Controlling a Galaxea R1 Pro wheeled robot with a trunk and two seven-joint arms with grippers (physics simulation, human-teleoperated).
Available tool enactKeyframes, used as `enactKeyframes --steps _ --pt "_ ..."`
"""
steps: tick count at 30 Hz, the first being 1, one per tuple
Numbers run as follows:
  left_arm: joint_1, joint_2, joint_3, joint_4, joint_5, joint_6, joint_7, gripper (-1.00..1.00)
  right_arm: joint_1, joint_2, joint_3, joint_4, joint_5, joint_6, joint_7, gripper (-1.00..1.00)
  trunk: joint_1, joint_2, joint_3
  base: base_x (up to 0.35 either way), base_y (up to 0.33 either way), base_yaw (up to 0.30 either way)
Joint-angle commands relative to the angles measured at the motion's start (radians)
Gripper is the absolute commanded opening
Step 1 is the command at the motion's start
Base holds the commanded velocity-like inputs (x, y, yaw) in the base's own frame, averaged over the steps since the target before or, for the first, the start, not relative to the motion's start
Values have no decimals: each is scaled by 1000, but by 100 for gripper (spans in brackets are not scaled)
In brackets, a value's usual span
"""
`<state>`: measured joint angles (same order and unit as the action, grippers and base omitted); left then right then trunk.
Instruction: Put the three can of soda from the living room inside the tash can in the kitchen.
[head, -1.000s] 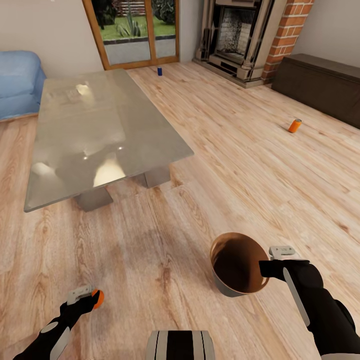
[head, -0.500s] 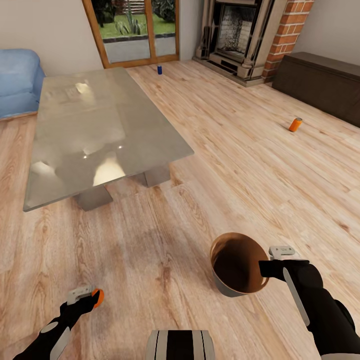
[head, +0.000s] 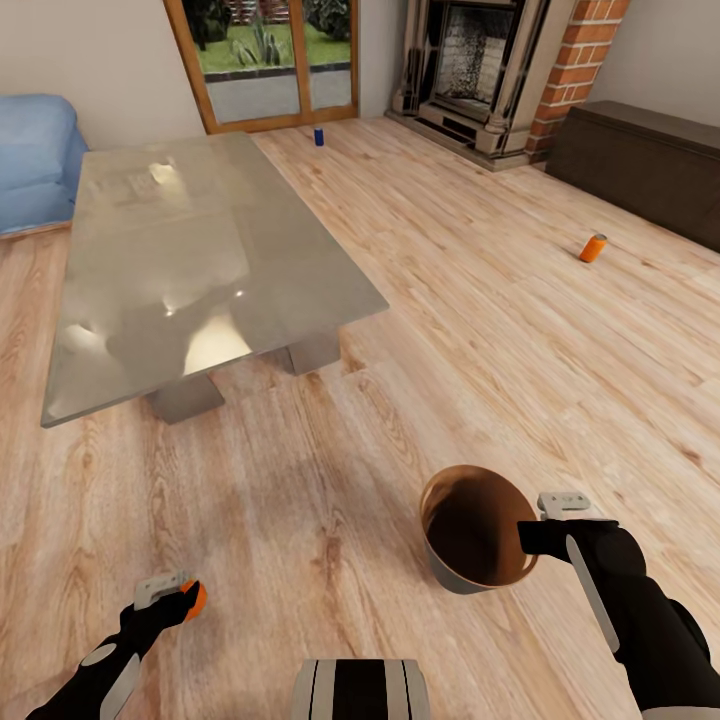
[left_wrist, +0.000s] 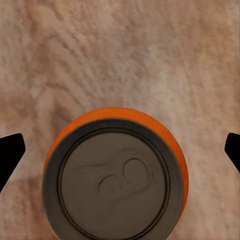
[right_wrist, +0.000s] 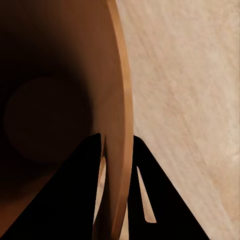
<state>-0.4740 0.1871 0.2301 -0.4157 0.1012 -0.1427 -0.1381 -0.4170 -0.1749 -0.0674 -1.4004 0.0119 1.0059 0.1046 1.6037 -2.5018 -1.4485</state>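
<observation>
No brand or lettering is readable on any can; the orange can with a grey pull-tab top is showing only its plain lid. The left gripper is carrying that can at about 7 o'clock in the head view, its dark fingers standing at either side of it in the left wrist view; whether they are pressing its sides I cannot tell. The right gripper, at 5 o'clock, is pinching the rim of the small round bin, grey outside and glossy copper-brown inside, one finger within the wall and one outside. A second orange can is standing upright on the light wood plank floor at 2 o'clock, near a dark low bench. A small blue can is standing at 12 o'clock before the wood-framed glass door. The glossy grey stone-topped table is filling 10 o'clock, with the blue sofa cut off by the edge and the brick fireplace at 1 o'clock.
</observation>
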Motion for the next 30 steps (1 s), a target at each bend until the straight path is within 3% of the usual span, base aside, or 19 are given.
enactKeyframes --steps 1,30 --pt "0 0 0 0 0 0 0 100 0 0 0 0 -15 0 4 -100 0 0 0 15 0 0" --pt "0 0 0 0 0 0 0 100 0 0 1 0 -15 0 4 -100 0 0 -27 1 0 0"
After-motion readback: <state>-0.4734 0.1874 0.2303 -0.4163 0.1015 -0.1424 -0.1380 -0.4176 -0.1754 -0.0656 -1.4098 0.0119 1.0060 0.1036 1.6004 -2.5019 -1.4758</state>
